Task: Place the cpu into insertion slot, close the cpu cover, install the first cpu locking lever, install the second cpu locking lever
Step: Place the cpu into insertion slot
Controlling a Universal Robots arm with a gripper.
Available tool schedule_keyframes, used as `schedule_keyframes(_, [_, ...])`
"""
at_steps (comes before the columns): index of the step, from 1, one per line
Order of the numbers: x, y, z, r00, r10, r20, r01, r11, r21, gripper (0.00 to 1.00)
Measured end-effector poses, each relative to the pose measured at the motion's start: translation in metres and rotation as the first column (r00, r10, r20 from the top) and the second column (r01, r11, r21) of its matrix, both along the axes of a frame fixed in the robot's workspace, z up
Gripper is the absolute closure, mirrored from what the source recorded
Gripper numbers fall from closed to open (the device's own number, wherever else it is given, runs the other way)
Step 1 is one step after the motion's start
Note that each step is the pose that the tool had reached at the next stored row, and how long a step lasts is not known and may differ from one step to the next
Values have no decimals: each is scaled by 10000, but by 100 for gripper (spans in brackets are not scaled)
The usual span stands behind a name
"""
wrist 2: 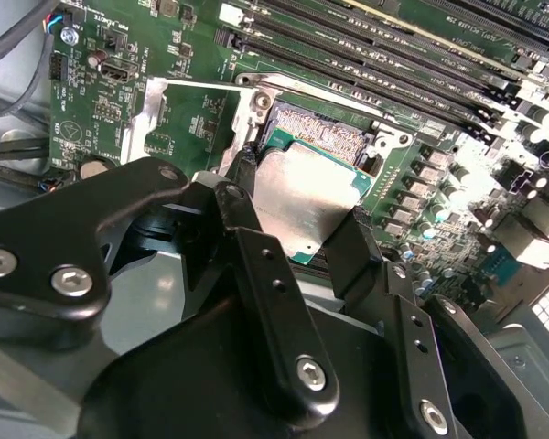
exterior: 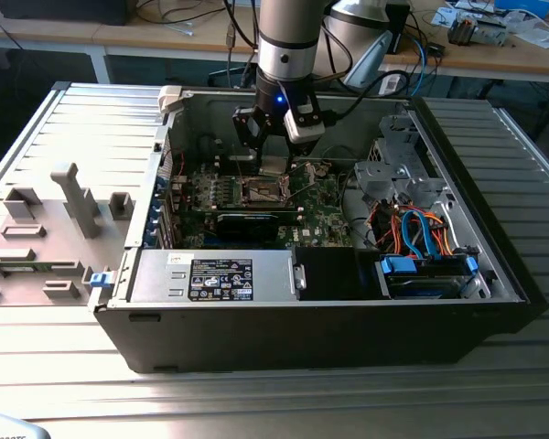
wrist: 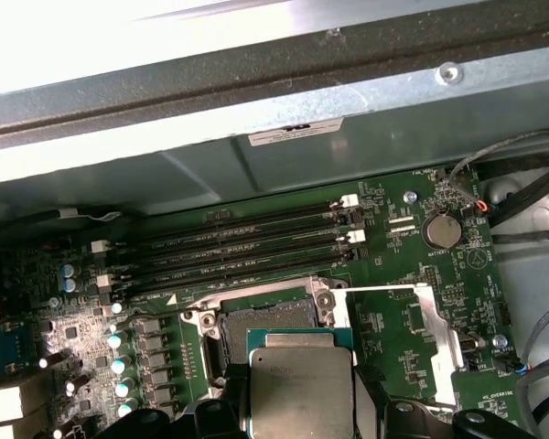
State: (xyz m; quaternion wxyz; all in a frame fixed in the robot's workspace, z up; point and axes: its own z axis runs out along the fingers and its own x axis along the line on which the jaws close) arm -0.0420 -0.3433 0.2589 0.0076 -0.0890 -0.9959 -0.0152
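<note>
My gripper (exterior: pixel 273 161) is shut on the cpu (exterior: pixel 273 166), a flat square chip with a silvery-grey top. It hangs inside the open computer case, just above the insertion slot (exterior: pixel 263 190). In both wrist views black fingers (wrist 2: pixel 242 178) clamp two opposite edges of the cpu (wrist 2: pixel 302 197) (wrist: pixel 302 389). The chip overlaps one side of the metal-rimmed insertion slot (wrist 2: pixel 318 133) (wrist: pixel 267 318), whose contact field shows uncovered. The cpu cover (wrist 2: pixel 139 119) (wrist: pixel 393 291), a thin silvery frame, lies swung open beside the socket with green board showing through its window.
Long black memory slots (wrist: pixel 256 242) run beside the socket. A silvery-grey box with a black label (exterior: pixel 221 277) sits at the case front, and blue cables (exterior: pixel 421 233) lie toward the exterior view's right. Case walls (exterior: pixel 169 137) ring the board. Grey fixtures (exterior: pixel 69 206) stand outside.
</note>
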Motion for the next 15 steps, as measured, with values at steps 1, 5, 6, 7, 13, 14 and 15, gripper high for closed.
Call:
schedule_keyframes(1, [0, 0, 0, 10000, -14, 0, 14, 10000, 0, 46])
schedule_keyframes(5, [0, 0, 0, 10000, -47, 0, 47, 10000, 0, 46])
schedule_keyframes(6, [0, 0, 0, 10000, -58, 0, 58, 10000, 0, 46])
schedule_keyframes(7, [0, 0, 0, 10000, -68, 0, 68, 10000, 0, 46])
schedule_keyframes(13, [0, 0, -1, 9999, -115, 0, 115, 9999, 1, 46])
schedule_keyframes(14, [0, 0, -1, 9999, -123, 0, 123, 9999, 0, 46])
schedule_keyframes(15, [0, 0, -1, 9999, -132, 0, 132, 9999, 0, 46])
